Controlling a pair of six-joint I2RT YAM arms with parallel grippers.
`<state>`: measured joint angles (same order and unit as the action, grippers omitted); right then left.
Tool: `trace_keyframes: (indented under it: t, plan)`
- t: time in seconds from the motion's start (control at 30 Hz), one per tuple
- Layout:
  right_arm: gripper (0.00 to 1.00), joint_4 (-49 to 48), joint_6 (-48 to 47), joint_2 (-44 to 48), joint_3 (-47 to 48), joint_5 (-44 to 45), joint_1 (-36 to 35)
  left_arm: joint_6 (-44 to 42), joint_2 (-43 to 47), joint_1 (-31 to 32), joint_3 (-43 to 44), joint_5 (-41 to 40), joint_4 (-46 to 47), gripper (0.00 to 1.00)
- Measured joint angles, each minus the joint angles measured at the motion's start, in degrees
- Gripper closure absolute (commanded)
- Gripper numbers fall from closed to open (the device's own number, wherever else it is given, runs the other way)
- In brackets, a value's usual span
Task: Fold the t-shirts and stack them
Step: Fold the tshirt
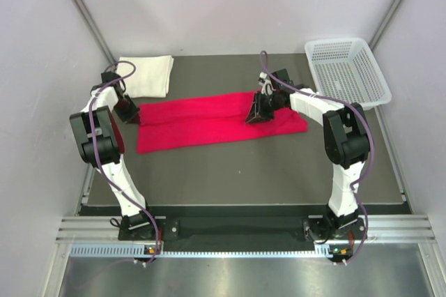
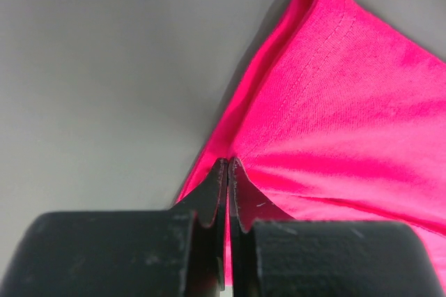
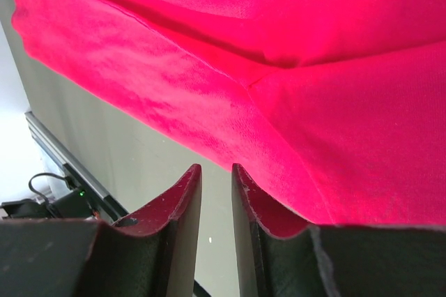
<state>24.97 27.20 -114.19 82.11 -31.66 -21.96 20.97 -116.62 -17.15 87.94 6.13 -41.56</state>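
Two grippers bracket the red shirt, a strip lying left-right on the table: the left gripper pinches its left edge, the right gripper hovers near its right end, fingers slightly parted, nothing between. The cream shirt lies folded far left, nearer the left arm

1. The top external camera is set high above and behind the arms and tilted down. The whole table is taken in from far off.
2. The left wrist camera is mounted just behind the left gripper and aimed along its fingers. The red t-shirt is seen very close, from the fingertips outward to their right.
3. The right wrist camera is mounted likewise behind the right gripper. The same cloth is seen close beyond the fingertips.
4. The red t-shirt and the grey table are shared by all three views.
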Motion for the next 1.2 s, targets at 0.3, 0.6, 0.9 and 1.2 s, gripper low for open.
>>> trace_keyframes:
  t: [0.3, 0.6, 0.9, 1.2]
  plan:
    - [0.76, -0.09, 0.0, 0.0, -0.39, 0.0, 0.0, 0.02, 0.0, 0.0, 2.97, -0.17, -1.29, 1.0]
    - [0.76, -0.11, 0.02, 0.0, -0.39, 0.02, 0.02, -0.28, -0.15, 0.0, 3.76, -0.24, -3.3, 1.0]
    - [0.71, 1.92, -0.24, 0.13, -0.24, 3.37, 1.75, -1.53, -1.42, -0.07, 4.2, -6.16, -6.99, 0.62]
    - [0.61, 6.69, -3.52, 5.53, -2.64, 8.48, 9.66, 1.64, 10.56, 3.58, 0.96, -5.81, -5.73, 0.65]
